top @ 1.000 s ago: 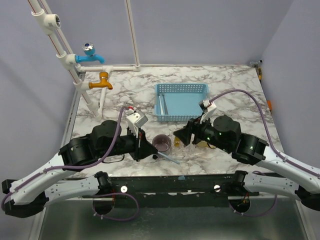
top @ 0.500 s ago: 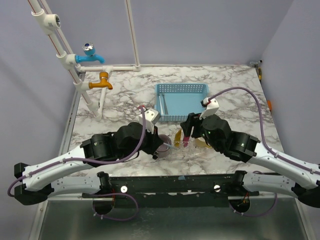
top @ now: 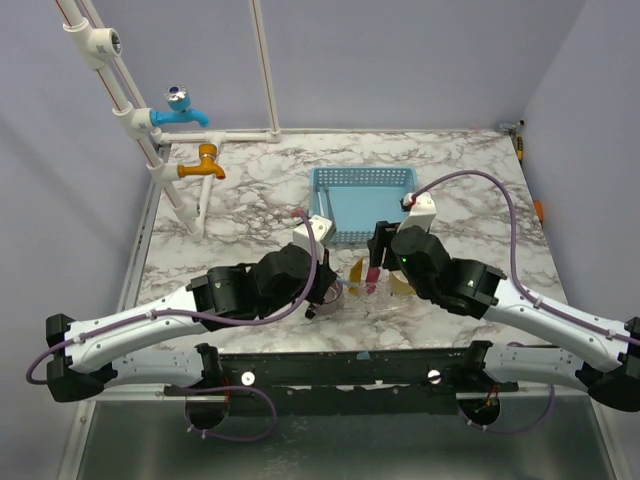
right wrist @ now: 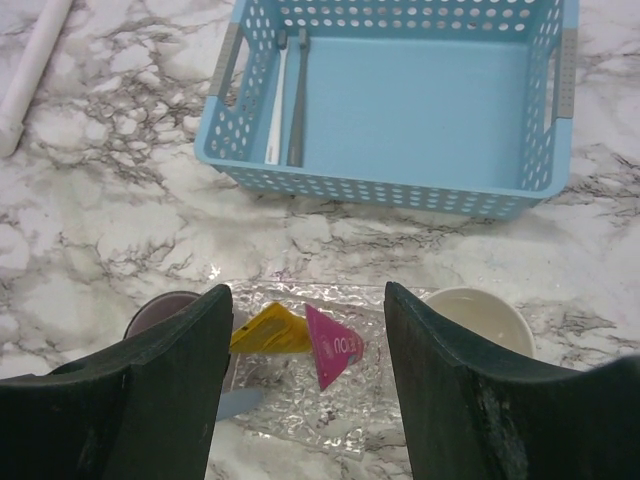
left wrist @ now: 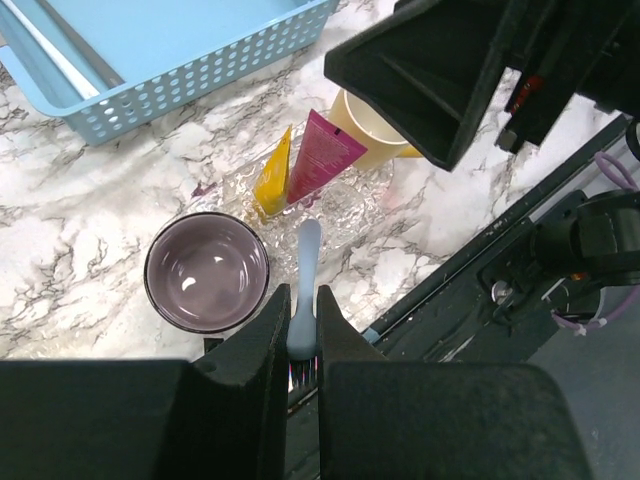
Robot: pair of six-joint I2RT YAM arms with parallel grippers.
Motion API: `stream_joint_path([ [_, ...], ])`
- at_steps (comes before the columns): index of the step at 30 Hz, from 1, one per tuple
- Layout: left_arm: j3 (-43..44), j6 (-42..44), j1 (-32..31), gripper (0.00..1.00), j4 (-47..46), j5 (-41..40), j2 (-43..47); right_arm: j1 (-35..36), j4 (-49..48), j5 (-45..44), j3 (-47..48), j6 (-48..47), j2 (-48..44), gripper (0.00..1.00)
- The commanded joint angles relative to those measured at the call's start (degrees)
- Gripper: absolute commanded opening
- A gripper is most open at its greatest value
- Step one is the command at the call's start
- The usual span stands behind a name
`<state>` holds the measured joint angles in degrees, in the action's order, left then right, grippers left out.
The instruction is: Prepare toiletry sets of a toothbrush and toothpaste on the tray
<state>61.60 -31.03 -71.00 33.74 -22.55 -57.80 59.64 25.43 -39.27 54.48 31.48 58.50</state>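
- Toothpaste tubes (top: 364,274) lie on tray (top: 388,303), mid-desk by the near edge; both arms crowd there and could collide.
- Left wrist: left pincer (left wrist: 302,298) clenched on toothbrush (left wrist: 309,245), beside mauve cup (left wrist: 206,271); a mistimed release could land it off-tray.
- Right wrist: right pincer (right wrist: 308,300) released, empty; could knock tubes.

2 toothpaste: yellow tube (right wrist: 270,335), magenta tube (right wrist: 335,352). 3 brushes: white toothbrush (right wrist: 278,100) and gray toothbrush (right wrist: 298,100) in the basket (right wrist: 400,190), blue toothbrush (left wrist: 306,275) outside it. 2 cups: mauve cup (left wrist: 206,271), cream mug (right wrist: 480,320). 1 clear tray (right wrist: 350,412).

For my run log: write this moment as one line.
left hand shut on blue toothbrush; right hand open over tray; yellow toothpaste, pink toothpaste on tray
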Motion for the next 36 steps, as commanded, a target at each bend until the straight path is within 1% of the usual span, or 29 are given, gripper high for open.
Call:
stream_joint_path([
  [1, -1.05, 0.05, -0.82, 0.0, -1.25, -2.28, -0.3, -1.94, 0.78, -2.36, -0.27, 0.8, 1.85, 0.66],
  [10, -3.64, -1.13, -1.38, 0.0, -1.61, -2.85, -0.4, -5.69, -1.39, 0.82, -1.78, 0.51, 2.75, 0.66],
  [19, -6.73, -1.14, -1.33, 0.0, -6.73, -3.55, -1.65, -7.42, -1.96, 2.67, -3.43, 0.59, 2.01, 0.66],
  [27, -6.88, -0.57, -1.34, 0.0, -9.77, -4.39, -4.68, -7.95, -2.14, 3.12, -5.41, 1.22, 1.1, 0.66],
  [36, -5.31, -0.48, -1.33, 0.0, -10.15, -5.4, -9.66, -8.22, -2.83, 3.49, -6.55, 1.43, 1.22, 0.67],
])
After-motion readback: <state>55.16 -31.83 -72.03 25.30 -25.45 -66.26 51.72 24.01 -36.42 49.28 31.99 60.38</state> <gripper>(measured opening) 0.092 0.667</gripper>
